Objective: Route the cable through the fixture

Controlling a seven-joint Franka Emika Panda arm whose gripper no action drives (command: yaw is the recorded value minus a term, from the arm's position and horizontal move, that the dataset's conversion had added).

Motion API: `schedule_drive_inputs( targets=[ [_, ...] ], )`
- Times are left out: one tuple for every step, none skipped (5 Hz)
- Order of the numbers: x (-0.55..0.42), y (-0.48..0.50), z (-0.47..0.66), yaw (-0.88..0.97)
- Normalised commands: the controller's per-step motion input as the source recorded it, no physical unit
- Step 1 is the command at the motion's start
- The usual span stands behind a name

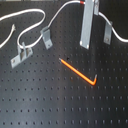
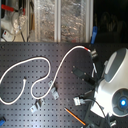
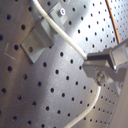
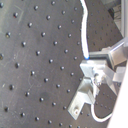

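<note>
Jaws of the gripper [image 3: 100, 64] were clamped on the white cable [image 1: 30, 25], which snaked across the black perforated surface [image 1: 50, 100] past metal brackets [image 1: 46, 37] and an orange rod [image 1: 80, 72].

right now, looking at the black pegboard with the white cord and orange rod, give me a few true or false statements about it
1. The long thin white cable snakes in loops across the black perforated board. True.
2. The rigid orange L-shaped rod is threaded through a fixture. False: it lies loose on the board, apart from the small grey metal fixtures.
3. The cable carries a short red band near one end. True.
4. The gripper holds the orange rod. False: in both wrist views the fingers close on the white cable.
</note>
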Motion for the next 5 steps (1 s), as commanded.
schedule_drive_inputs(
  targets=[
    [0.127,0.365,0.31,0.04],
    [0.246,0.276,0.11,0.05],
    [0.033,-0.023,0.05,0.00],
    [0.124,-0.058,0.10,-0.09],
    [0.086,-0.280,0.22,-0.45]
  ],
)
